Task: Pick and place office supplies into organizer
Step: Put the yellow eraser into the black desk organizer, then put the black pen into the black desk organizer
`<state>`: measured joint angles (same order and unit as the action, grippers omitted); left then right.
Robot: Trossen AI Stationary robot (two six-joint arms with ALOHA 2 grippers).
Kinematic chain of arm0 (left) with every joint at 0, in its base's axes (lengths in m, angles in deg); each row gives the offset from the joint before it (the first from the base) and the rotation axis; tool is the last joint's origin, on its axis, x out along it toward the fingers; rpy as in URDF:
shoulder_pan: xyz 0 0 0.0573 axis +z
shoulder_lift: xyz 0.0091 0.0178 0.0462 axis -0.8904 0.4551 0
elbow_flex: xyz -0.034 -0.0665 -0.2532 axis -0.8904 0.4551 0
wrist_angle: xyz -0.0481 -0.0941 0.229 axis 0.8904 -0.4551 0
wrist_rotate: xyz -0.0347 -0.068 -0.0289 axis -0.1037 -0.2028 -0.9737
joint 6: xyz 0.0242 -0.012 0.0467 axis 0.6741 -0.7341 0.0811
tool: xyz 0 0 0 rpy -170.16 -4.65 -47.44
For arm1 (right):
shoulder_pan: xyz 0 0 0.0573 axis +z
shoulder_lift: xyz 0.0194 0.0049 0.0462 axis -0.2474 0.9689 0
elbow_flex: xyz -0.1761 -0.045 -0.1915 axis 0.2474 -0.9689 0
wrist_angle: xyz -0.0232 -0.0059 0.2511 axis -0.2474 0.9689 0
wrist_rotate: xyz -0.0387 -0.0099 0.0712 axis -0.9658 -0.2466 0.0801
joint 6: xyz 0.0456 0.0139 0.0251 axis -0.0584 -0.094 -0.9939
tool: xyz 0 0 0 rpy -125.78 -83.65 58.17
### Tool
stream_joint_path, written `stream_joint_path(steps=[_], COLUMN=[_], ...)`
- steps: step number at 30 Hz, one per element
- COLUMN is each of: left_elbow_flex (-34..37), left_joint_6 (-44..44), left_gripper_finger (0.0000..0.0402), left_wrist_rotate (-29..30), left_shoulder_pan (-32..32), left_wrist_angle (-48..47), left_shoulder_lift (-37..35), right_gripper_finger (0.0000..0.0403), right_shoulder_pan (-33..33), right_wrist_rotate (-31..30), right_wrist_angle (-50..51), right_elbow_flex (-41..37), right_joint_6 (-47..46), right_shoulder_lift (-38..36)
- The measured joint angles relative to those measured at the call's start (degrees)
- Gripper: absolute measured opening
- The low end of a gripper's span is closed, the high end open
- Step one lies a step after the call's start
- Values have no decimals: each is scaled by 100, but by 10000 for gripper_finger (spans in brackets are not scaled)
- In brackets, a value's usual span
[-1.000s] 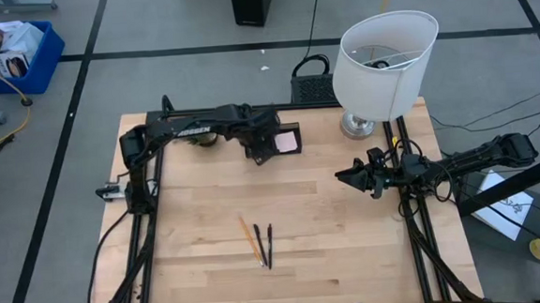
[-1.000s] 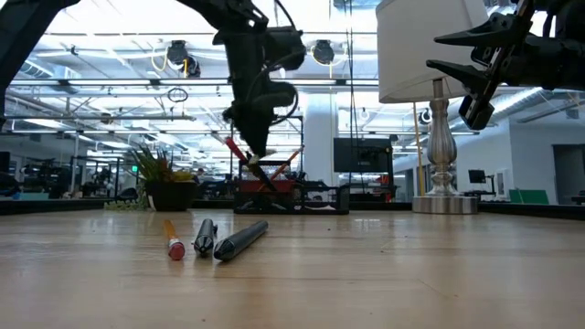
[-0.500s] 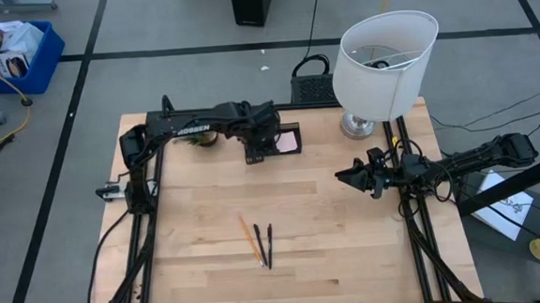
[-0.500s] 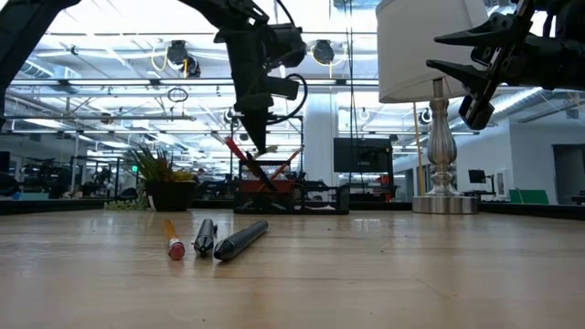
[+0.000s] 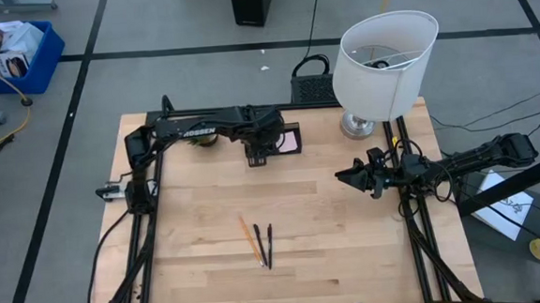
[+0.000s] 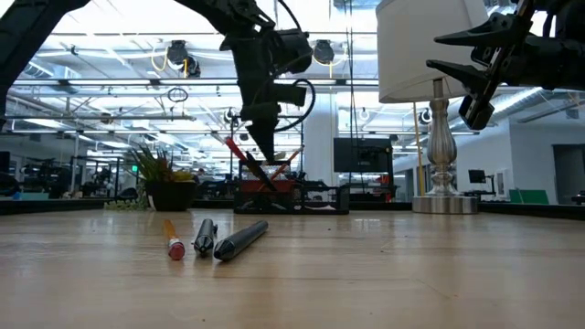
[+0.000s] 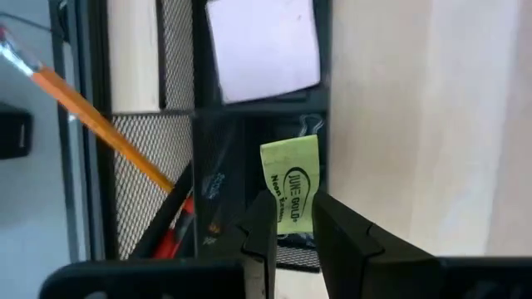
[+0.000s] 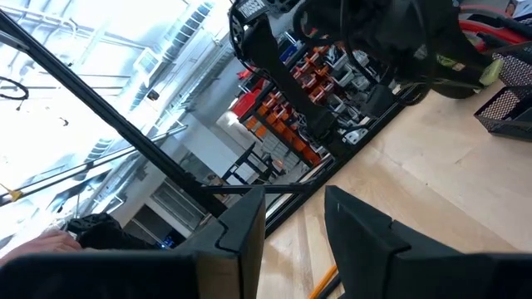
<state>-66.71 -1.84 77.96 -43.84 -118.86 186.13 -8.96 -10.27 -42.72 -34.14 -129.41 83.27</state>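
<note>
A pale wooden table stands on a grey floor marked with dark lines, and the level view looks across it into a bright workshop hall with racks and ceiling lights. At the far edge of the table, the left gripper hangs over the organizer, a dark mesh tray, its fingers closed narrowly on a small yellow-green piece that bears printed lettering. Just beyond that piece, inside the tray, lies a pink sticky-note pad; an orange pencil leans in a neighbouring mesh section, and red handles, probably the scissors, show there too. So part of the sorting appears done, and the yellow-green piece seems about to be let go into the tray. Still left on the table, well apart from the tray and nearer the front, are another orange pencil and two black pens lying side by side. The right gripper waits above the table's right side, fingers parted and empty. A big white lamp stands at the far right corner, and a small potted plant at the far left.
</note>
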Motion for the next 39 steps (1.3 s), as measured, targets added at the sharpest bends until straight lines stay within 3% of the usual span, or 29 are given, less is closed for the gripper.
stream_joint_path(steps=[7,15,31,35,39], left_elbow_flex=[2,2,0,0,0], left_joint_6=[-151,-886,-1457,-2422,-4017], left_gripper_finger=[65,69,186,192,188], left_wrist_rotate=[-251,-82,243,191,-356], left_shoulder_pan=[40,88,-8,-202,-366], left_wrist_angle=[-254,-253,-310,-591,-1052], left_shoulder_lift=[217,269,269,267,219], right_gripper_finger=[116,116,116,116,116], right_shoulder_pan=[-1,-1,-1,0,0], right_wrist_rotate=[-1,-1,-1,-1,-1], right_wrist_angle=[-3,-1,0,-1,-1], right_elbow_flex=[1,0,1,2,0], right_joint_6=[1,1,1,1,1], right_shoulder_lift=[-1,-1,0,0,0])
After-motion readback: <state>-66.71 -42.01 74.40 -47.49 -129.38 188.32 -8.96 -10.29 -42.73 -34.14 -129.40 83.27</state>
